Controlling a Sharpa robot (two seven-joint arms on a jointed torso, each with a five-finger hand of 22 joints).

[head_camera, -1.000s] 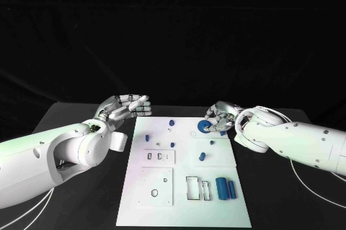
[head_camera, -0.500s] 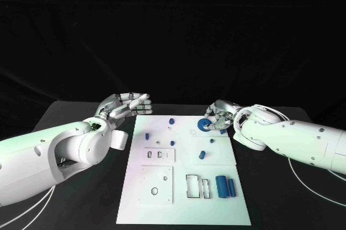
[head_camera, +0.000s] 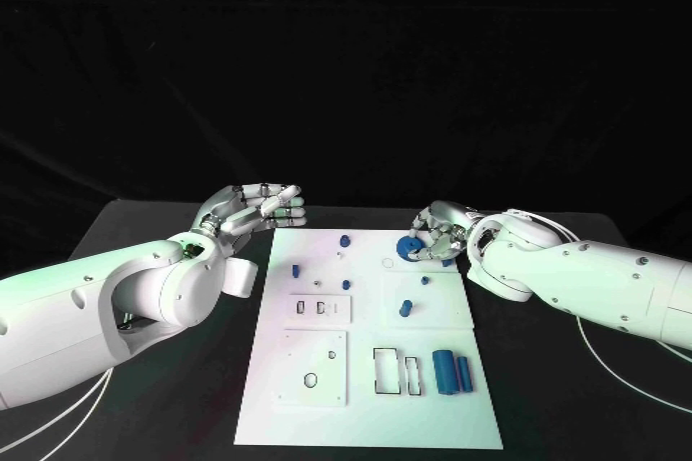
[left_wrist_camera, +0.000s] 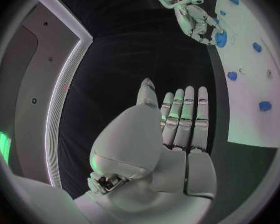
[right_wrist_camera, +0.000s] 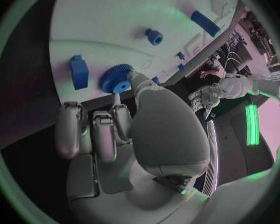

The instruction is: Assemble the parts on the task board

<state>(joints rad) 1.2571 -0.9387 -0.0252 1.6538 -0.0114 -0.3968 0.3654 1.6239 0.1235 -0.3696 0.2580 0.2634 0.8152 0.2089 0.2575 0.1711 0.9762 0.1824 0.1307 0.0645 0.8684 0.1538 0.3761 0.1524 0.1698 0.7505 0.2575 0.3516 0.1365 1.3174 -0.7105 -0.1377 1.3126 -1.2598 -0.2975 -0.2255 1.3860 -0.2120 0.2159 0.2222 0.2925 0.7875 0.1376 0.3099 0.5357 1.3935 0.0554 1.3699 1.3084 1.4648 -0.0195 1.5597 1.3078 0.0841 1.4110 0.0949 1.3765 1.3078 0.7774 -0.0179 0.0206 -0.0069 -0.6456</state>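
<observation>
Since one second ago the gear has stayed in place, and the right hand has kept still with it. The left hand has kept still too.

The gear is a blue toothed wheel with a short hub. It is at the far right part of the board, just to the right of a round seat marked there. The right hand pinches it between the thumb and one finger, while the other fingers stay curled beside them. In the right wrist view a small blue block lies just beside the gear.

The left hand hangs off the board's far left corner, well apart from the parts. Its fingers are straight and pressed together side by side, and it holds nothing.

Other blue pieces lie over the board: small pegs in the middle and two long bars near the front right.

The risk, as it seems, is the thin pinch. If the gear comes down tilted, the hub may catch on the seat's edge and slip out of the fingers. It could also knock the block beside it.
</observation>
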